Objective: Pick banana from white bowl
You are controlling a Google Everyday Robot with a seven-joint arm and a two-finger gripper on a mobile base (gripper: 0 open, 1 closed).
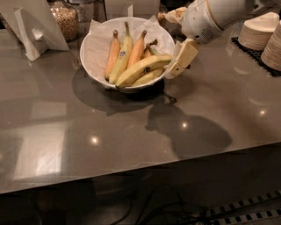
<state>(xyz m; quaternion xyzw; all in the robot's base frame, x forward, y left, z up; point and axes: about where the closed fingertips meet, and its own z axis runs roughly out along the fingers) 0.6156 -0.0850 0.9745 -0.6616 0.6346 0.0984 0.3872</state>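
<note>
- The gripper hangs at the right rim of the white bowl, just beside the banana; it is spread wide open.
- The banana lies in the bowl atop the others, not yet grasped.
- Approach step; next, I judge, it should straddle the banana's near end and close.

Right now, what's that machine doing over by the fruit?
A robot arm is after the long pale banana lying in the white bowl among other bananas. Its gripper is at the bowl's right rim, beside that banana's end. The banana lies in the bowl, not yet lifted.
</note>
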